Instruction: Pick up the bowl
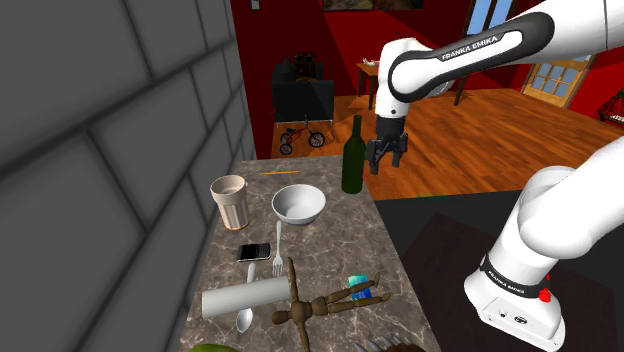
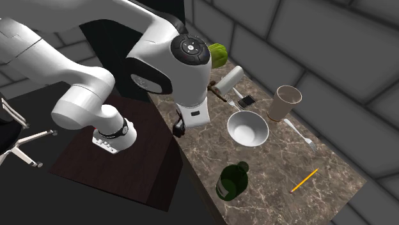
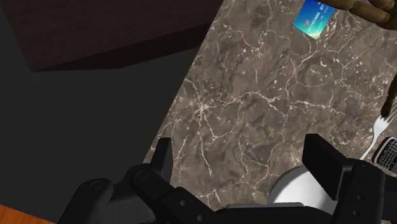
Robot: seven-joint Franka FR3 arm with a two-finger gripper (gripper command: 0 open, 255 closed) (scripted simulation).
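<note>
Gripper (image 1: 386, 166) spread — over counter edge (image 3: 191, 95), bowl (image 1: 298, 204) near

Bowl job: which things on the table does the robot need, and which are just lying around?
Needed for the job:
white bowl
black gripper, open

Just lying around:
green bottle
tan cup
fork
phone
orange pencil
spoon
blue card
wooden figure
</note>
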